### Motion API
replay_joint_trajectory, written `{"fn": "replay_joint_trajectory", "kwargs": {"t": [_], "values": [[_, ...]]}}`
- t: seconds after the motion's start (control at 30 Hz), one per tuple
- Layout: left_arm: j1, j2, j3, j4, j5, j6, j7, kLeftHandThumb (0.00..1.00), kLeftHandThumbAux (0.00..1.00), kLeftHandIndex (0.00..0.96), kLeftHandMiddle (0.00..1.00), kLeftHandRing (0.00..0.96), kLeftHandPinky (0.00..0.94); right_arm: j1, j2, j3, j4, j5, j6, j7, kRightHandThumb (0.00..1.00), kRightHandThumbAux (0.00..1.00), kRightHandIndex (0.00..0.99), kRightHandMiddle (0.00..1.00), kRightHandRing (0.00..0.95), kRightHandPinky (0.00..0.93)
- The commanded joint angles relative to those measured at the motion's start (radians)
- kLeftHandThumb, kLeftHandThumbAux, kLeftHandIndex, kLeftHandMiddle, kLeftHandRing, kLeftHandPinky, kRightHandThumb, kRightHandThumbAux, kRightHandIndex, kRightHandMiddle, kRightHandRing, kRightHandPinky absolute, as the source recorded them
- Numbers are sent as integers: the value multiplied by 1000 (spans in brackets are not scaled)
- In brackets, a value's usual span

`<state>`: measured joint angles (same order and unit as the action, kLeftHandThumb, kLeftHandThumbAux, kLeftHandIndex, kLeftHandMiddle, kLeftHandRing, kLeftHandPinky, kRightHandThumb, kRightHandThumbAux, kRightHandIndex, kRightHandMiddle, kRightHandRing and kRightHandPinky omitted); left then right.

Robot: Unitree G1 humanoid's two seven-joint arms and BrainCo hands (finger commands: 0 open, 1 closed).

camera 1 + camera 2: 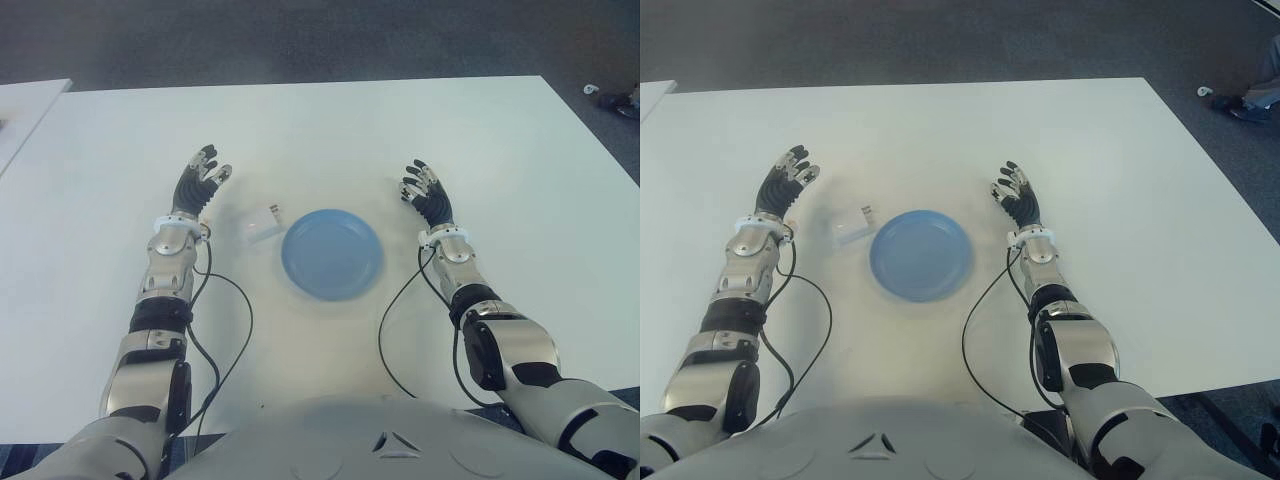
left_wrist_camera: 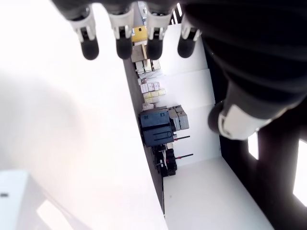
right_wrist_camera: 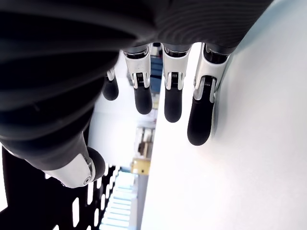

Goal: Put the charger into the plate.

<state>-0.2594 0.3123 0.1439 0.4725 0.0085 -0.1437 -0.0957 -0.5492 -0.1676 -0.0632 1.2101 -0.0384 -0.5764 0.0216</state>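
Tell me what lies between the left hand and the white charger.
Only bare white table separates the left hand from the small white charger, as both eye views show.

Smooth matt white surface [image 1: 480, 150]; plate [image 1: 331, 253], smooth blue plastic with slight sheen; charger [image 1: 262, 224], glossy white plastic; each hand [image 1: 198, 184] [image 1: 425, 195], black rubbery fingers, silvery metallic forearm shells.

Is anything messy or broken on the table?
Nothing stands out. The charger lies on the table just left of the empty plate, which looks whole. Both the left hand and right hand are open.
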Motion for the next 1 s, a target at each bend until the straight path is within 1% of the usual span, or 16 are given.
{"fn": "replay_joint_trajectory", "kwargs": {"t": [0.03, 0.17, 0.27, 0.37, 0.47, 0.57, 0.73, 0.9, 1.0], "values": [[51, 33, -34, -70, 70, -15, 12, 83, 525, 0, 1, 1, 1, 72, 19, 7, 53, -13, 88, 10, 103, 673, 28, 149, 169, 197], [91, 66, -64, -126, 134, -76, 3, 105, 438, 0, 0, 0, 0, 75, 21, 7, 50, -12, 85, 12, 105, 675, 27, 148, 170, 202], [114, 98, -86, -151, 187, -111, 6, 125, 395, 0, 0, 0, 0, 77, 23, 8, 49, -13, 84, 13, 106, 674, 27, 148, 170, 202], [131, 122, -99, -172, 233, -125, 15, 157, 339, 0, 0, 0, 0, 78, 25, 9, 47, -13, 83, 12, 105, 672, 28, 148, 170, 202], [157, 161, -128, -197, 329, -147, 47, 156, 293, 0, 0, 0, 0, 79, 27, 8, 46, -12, 84, 14, 105, 673, 28, 149, 171, 202], [177, 187, -150, -212, 399, -164, 78, 157, 247, 0, 0, 0, 0, 80, 29, 8, 45, -11, 87, 14, 106, 673, 28, 149, 170, 198], [196, 209, -173, -219, 465, -193, 120, 159, 221, 0, 0, 0, 0, 79, 32, 7, 44, -10, 89, 14, 106, 671, 28, 151, 170, 198], [218, 241, -218, -202, 581, -241, 210, 141, 202, 0, 0, 0, 0, 77, 34, 4, 45, -7, 91, 14, 107, 668, 27, 151, 170, 196], [218, 252, -252, -150, 640, -277, 278, 134, 195, 0, 0, 0, 0, 77, 34, 3, 44, -6, 92, 15, 108, 670, 27, 151, 169, 195]]}}
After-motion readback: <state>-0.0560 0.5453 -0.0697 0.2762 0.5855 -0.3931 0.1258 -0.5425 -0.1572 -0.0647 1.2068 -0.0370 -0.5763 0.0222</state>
